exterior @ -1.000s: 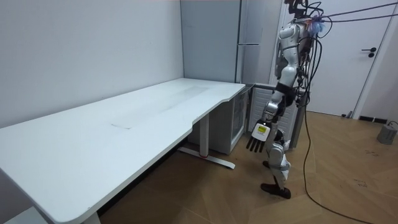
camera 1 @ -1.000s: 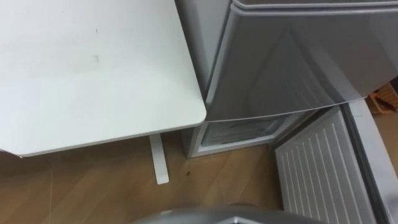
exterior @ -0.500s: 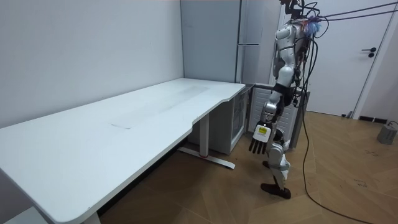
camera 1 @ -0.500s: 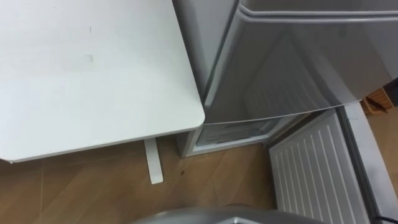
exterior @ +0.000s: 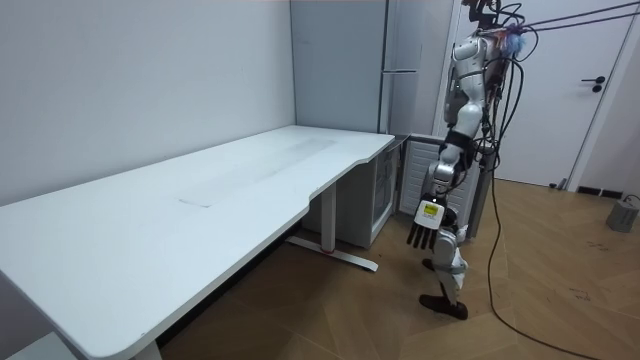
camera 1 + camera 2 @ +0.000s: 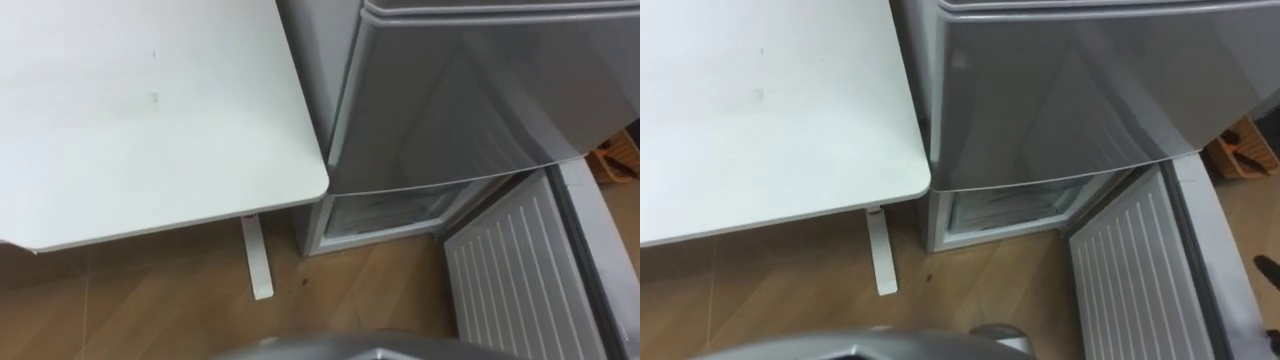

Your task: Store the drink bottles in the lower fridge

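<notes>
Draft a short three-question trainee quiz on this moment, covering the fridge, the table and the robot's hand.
1. True or false: the lower fridge door stands open.
2. Seen from the robot's head, the white table lies on which side of the fridge? A) left B) right C) behind it
3. In the room view, what does the left hand hold?
Key: 1 true. 2 A. 3 Nothing; it hangs open beside the robot's leg.

Bright, even light. Sheen streaks on grey metal fridge door (image 6: 470, 100); dim shadow under white worktop (image 5: 200, 210), at the room view's left of left hand (image 5: 422, 228).
</notes>
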Available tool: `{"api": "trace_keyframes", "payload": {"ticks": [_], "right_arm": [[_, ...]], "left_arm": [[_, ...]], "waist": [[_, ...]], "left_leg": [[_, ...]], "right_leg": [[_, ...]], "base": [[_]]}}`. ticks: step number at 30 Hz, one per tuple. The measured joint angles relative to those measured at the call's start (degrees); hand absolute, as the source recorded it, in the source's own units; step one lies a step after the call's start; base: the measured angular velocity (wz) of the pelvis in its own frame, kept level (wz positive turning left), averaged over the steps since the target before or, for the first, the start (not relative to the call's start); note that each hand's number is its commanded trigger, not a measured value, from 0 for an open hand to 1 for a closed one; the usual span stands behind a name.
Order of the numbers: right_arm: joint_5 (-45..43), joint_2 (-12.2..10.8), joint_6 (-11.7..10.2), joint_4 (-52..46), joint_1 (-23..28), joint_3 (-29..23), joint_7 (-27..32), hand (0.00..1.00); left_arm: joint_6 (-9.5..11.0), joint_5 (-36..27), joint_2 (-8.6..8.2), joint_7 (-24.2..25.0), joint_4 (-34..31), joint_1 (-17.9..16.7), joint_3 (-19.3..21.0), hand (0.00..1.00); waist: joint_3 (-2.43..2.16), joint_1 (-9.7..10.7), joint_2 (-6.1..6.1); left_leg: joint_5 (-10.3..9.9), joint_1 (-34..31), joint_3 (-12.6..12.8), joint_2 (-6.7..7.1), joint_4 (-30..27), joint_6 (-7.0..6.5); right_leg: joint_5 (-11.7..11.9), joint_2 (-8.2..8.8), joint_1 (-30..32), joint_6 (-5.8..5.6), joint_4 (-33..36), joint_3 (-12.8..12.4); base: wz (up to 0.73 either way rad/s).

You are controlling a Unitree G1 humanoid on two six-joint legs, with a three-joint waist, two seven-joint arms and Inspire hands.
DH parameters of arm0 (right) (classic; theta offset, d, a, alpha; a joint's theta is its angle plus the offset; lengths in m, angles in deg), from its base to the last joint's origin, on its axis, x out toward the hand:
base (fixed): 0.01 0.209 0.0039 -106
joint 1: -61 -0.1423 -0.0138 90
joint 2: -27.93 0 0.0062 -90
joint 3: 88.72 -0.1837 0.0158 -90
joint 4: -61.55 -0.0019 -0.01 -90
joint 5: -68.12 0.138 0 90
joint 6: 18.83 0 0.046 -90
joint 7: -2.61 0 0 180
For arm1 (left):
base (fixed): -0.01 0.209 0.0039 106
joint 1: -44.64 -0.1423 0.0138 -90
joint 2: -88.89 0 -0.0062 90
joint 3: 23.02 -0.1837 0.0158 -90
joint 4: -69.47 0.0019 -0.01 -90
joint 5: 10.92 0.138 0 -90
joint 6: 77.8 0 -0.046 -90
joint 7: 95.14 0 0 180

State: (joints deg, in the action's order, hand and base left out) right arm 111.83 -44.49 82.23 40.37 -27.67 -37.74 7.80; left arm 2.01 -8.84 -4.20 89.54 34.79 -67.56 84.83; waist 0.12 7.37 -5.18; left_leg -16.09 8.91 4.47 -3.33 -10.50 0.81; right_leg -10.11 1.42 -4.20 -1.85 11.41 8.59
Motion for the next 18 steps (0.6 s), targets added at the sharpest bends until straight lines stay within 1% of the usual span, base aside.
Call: {"api": "trace_keyframes", "payload": {"ticks": [2,4,6,7,8,10,12,14,15,17,18], "right_arm": [[0.5,-0.2,-0.8,0.0,0.5,0.1,-0.3,0.0],[0.5,-0.9,-2.3,0.0,0.5,0.2,-0.3,0.0],[0.4,-1.3,-3.5,0.0,1.0,0.5,-0.3,0.0],[0.5,-1.3,-3.9,0.0,1.2,0.6,-0.4,0.0],[0.4,-1.4,-4.2,0.0,1.2,0.7,-0.4,0.0],[0.2,-1.6,-5.4,0.0,1.2,0.7,-0.4,0.0],[0.2,-1.6,-5.9,-0.1,1.2,0.7,-0.6,0.0],[0.4,-1.8,-6.4,-0.2,1.3,0.8,-1.1,0.0],[0.9,-2.2,-6.9,-0.3,1.6,1.6,-1.1,0.0],[2.5,-3.0,-8.0,-1.0,1.9,2.7,-1.1,0.0],[3.9,-3.7,-8.8,-1.0,2.1,4.0,-1.3,0.0]], "left_arm": [[0.0,0.7,0.08,0.7,0.0,0.3,0.0,0.0],[0.0,1.0,0.57,1.1,0.0,0.6,0.0,0.0],[0.1,1.0,1.11,1.6,0.1,1.3,0.0,0.0],[0.3,1.3,1.31,2.0,0.0,1.5,-0.1,0.0],[0.3,1.6,1.35,2.2,-0.1,1.6,-0.1,0.0],[0.3,2.7,1.36,2.5,-0.1,2.2,-0.2,0.0],[0.3,3.3,1.38,3.0,-0.1,2.6,-0.2,0.0],[0.2,3.5,1.44,3.4,-0.1,2.9,-0.2,0.0],[0.1,4.4,1.58,3.6,-0.1,3.4,-0.9,0.0],[0.1,4.8,1.64,3.9,0.0,4.0,-1.4,0.0],[0.2,4.8,1.73,3.9,0.0,4.3,-2.2,0.0]], "waist": [[-0.14,-0.3,0.49],[-0.28,-0.2,0.83],[-0.32,-0.3,1.05],[-0.34,-0.3,1.38],[-0.31,-0.2,1.52],[-0.28,0.0,2.32],[-0.22,0.1,2.78],[-0.26,0.2,3.48],[-0.05,0.0,3.47],[0.0,-0.3,3.7],[0.0,-0.5,3.74]], "left_leg": [[0.0,-0.2,-0.1,0.0,-0.1,-0.01],[0.0,-0.2,-0.1,0.0,-0.2,-0.02],[0.0,-0.2,-0.2,-0.06,-0.2,-0.02],[0.0,-0.3,-0.3,-0.14,0.0,-0.01],[0.0,-0.3,-0.3,-0.15,0.1,-0.01],[0.0,-0.3,-0.3,-0.24,0.4,0.01],[0.0,-0.3,-0.4,-0.3,0.5,0.02],[0.0,-0.3,-0.4,-0.37,0.5,0.02],[0.0,-0.2,-0.4,-0.38,0.7,0.1],[0.1,-0.1,-0.3,-0.38,0.8,0.17],[0.1,-0.1,-0.2,-0.41,0.8,0.19]], "right_leg": [[0.5,-0.07,-0.3,-0.04,-0.9,0.2],[0.5,-0.09,-0.4,-0.06,-1.1,0.2],[0.6,-0.19,-0.7,-0.06,-1.5,0.4],[0.7,-0.26,-0.7,-0.04,-1.7,0.4],[0.8,-0.28,-0.7,-0.04,-1.7,0.4],[0.8,-0.37,-0.7,0.0,-1.8,0.5],[0.8,-0.41,-0.7,0.01,-1.8,0.6],[0.8,-0.47,-0.7,0.02,-1.8,0.6],[0.8,-0.49,-0.6,0.02,-1.8,0.5],[0.8,-0.51,-0.6,0.04,-1.7,0.4],[0.8,-0.56,-0.6,0.08,-1.7,0.3]], "base": [[0.0],[0.0],[0.05],[0.04],[0.0],[0.0],[0.0],[0.0],[0.0],[-0.02],[-0.05]]}}
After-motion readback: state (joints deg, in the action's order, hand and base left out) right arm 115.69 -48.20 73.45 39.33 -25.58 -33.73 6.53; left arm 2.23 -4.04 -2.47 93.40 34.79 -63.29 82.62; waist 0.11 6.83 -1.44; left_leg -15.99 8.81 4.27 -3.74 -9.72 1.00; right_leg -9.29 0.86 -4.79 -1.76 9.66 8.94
